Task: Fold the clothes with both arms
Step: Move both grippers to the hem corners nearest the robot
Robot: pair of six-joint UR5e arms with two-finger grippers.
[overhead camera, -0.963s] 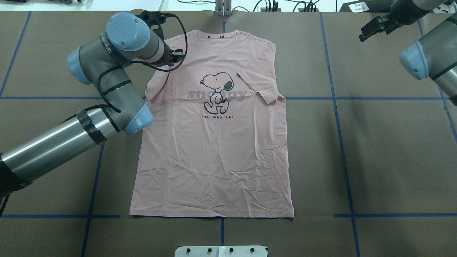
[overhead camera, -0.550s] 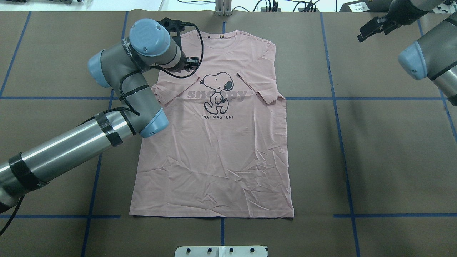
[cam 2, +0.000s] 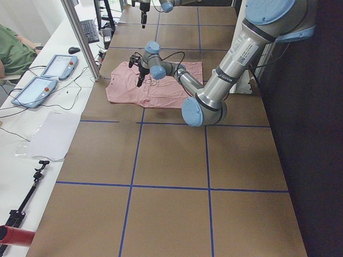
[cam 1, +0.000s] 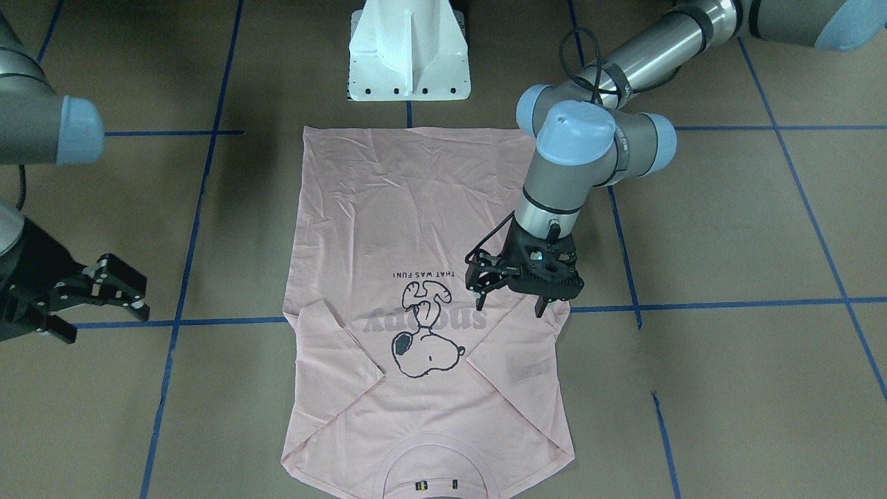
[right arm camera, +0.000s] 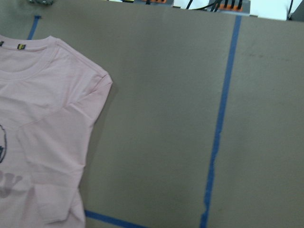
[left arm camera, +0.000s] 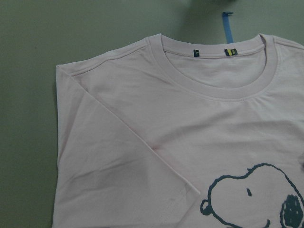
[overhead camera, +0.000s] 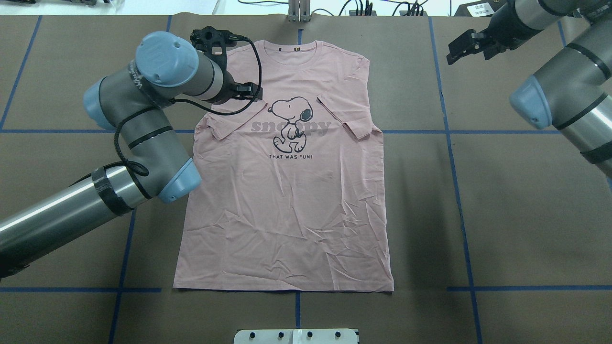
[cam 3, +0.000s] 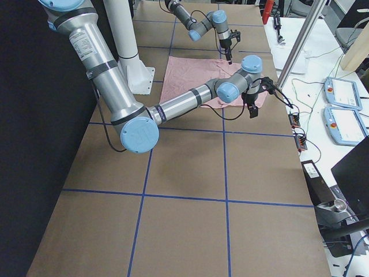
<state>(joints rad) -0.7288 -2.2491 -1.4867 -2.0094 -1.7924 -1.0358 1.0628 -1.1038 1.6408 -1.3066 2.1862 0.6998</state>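
The pale pink Snoopy T-shirt point(overhead camera: 287, 215) lies flat and face up on the brown table, collar at the far side. Both short sleeves are folded in over the chest: the left sleeve point(overhead camera: 229, 119) and the right sleeve point(overhead camera: 344, 110). My left gripper point(cam 1: 509, 301) is open and empty just above the left sleeve fold; in the overhead view point(overhead camera: 236, 91) the wrist mostly hides it. My right gripper point(cam 1: 138, 298) is open and empty over bare table, well off the shirt's right shoulder point(overhead camera: 459, 48). The wrist views show the shirt point(left arm camera: 190, 133) point(right arm camera: 42, 118) and bare table, no fingers.
A white pedestal block point(cam 1: 409, 48) stands at the robot's edge, just behind the shirt's hem. Blue tape lines point(overhead camera: 452, 143) grid the table. A side bench with tablets point(cam 2: 32, 88) and cables runs along the far edge; a person in green point(cam 2: 10, 53) sits there.
The left arm swung right over the chest, then drew back left; the left sleeve now lies folded flat. The right gripper has moved left, nearer the shirt.
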